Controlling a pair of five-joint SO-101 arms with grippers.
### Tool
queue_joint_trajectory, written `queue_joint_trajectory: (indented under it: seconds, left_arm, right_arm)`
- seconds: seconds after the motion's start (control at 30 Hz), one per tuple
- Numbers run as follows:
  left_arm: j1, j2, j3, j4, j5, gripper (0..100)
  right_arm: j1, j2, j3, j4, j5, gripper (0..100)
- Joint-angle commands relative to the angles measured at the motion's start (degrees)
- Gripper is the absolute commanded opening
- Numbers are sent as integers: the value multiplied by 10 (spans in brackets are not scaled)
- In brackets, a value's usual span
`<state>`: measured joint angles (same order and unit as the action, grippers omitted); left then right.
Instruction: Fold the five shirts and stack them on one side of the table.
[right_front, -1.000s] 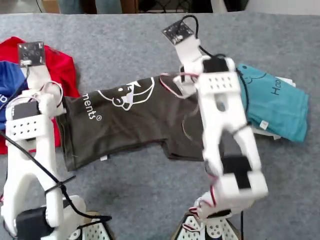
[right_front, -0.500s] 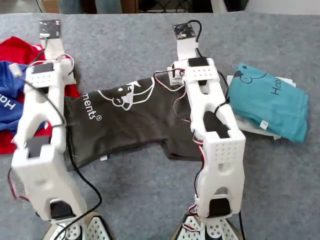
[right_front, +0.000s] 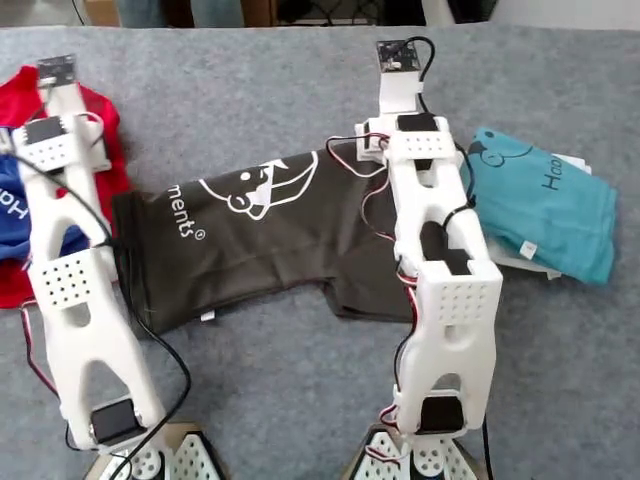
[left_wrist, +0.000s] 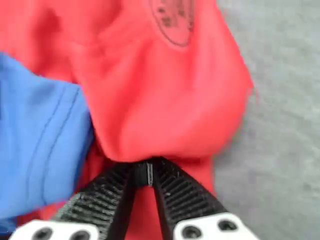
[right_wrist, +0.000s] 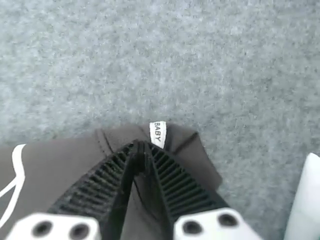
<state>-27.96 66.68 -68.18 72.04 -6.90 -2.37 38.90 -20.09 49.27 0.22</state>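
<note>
Left tool (left_wrist: 145, 170) pressed against bunched red shirt (left_wrist: 165, 100), right tool (right_wrist: 141, 146) on dark shirt (right_wrist: 60, 175) collar, tips half-buried.

Four shirts on the tabletop (right_front: 250, 80): one dark shirt (right_front: 270, 240), one red shirt (left_wrist: 165, 90) and one blue shirt (left_wrist: 40, 140) left of it, one teal shirt (right_front: 540, 215) right of it. One white cloth (right_front: 572, 162) right of it too. Two arms: left arm (right_front: 75, 290), right arm (right_front: 455, 300).

White lettering (right_front: 182, 215), perhaps partial, on dark shirt (right_front: 270, 250)
</note>
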Motion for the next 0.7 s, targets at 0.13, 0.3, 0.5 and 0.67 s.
queue_joint_trajectory:
  seconds: [0.13, 0.3, 0.5, 0.67]
  left_arm:
    - [-93, 55, -273, 54, -14, 29]
    - [-122, 46, -267, 59, -28, 29]
    - [-117, -14, -269, 73, -11, 29]
    - [-61, -105, -262, 183, 67, 32]
  right_arm:
    - [16, -19, -26, -19, -1, 15]
    - [13, -19, -26, -18, -1, 15]
    - [13, -19, -26, -18, 0, 15]
    - [12, -19, -26, -18, 0, 15]
